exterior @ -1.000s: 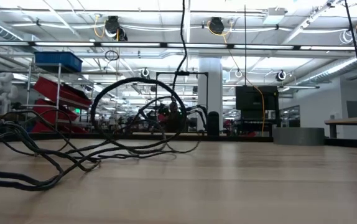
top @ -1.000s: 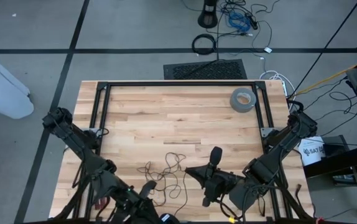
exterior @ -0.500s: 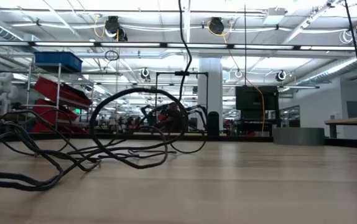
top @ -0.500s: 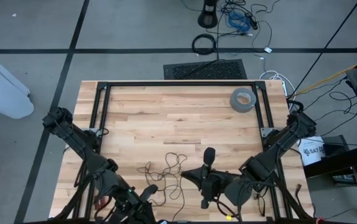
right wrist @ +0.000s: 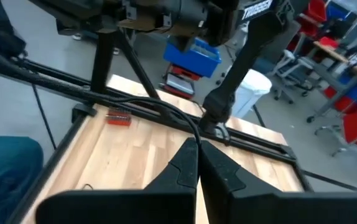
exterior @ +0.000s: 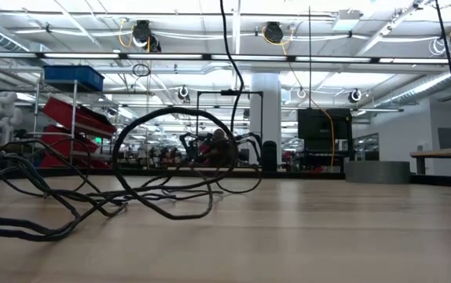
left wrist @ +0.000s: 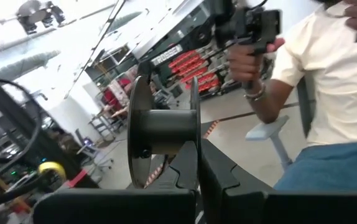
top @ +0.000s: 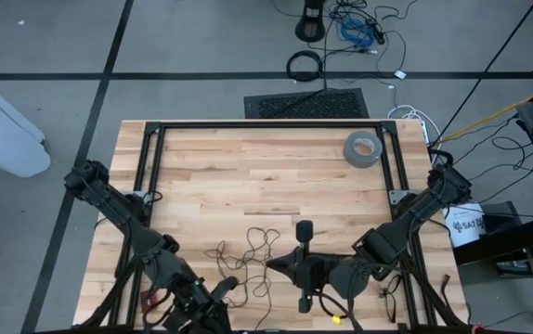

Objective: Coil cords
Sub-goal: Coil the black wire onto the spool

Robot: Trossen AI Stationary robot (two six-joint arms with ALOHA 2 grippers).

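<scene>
Tangling across one table [top: 248, 167], one thin black cord [top: 248, 250] runs up between the right gripper [right wrist: 197, 144]'s pinched fingers. Only the left wrist view shows a person [left wrist: 328, 93] beyond the left gripper [left wrist: 197, 155]'s closed fingers.

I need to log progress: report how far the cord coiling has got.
Done: nothing looks coiled yet; the cord lies in loose tangled loops on the table near its front edge.
In hand: the right gripper is shut on one strand of the cord, which rises off the table in the low view. The left gripper is shut and holds a spool.
Left: winding the whole cord into a coil.
</scene>
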